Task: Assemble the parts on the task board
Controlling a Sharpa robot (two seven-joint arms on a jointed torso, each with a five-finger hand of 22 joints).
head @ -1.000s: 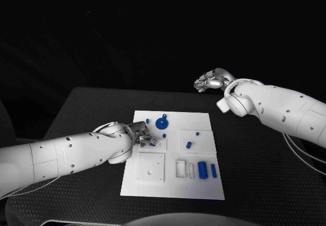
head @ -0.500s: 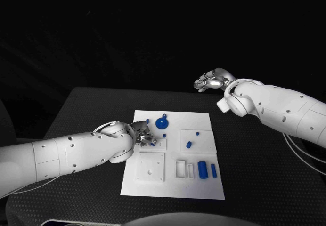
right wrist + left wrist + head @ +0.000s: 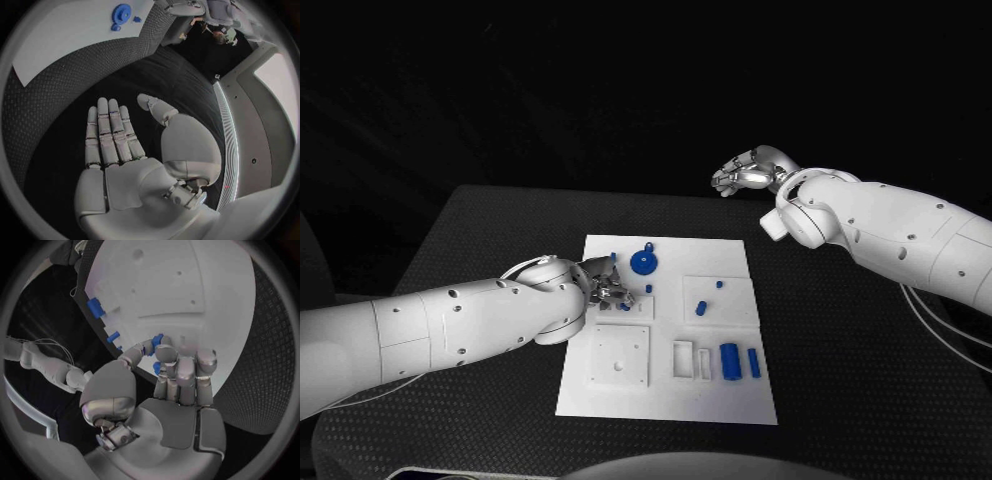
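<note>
The left hand (image 3: 178,375) hovered low over the task board (image 3: 733,395), its fingertips (image 3: 164,352) pinched on a small blue part (image 3: 156,339) — a short peg-like piece, most of it hidden by the fingers. In the head view that hand (image 3: 603,290) sat over the board's left side, toward the desk's far edge, just beside a raised white square fixture (image 3: 619,357).

The part looked rigid moulded plastic: light, stiff, and smooth enough to twist or slip in metal fingertips. A pinch across its short sides, near the middle, would probably hold it straight for seating; squeezing harder should not hurt it, though a tilted grip could jam it at the socket.

Further out lay the other parts — a blue gear (image 3: 643,262) near the board's far edge, a small peg (image 3: 701,307) in a middle fixture, and a blue cylinder (image 3: 728,359) with a slim bar (image 3: 753,363) toward the board's near right corner.

The right hand (image 3: 750,170) was held well off the board beyond the desk's far edge, fingers nearly straight and close together, holding nothing (image 3: 115,145).
</note>
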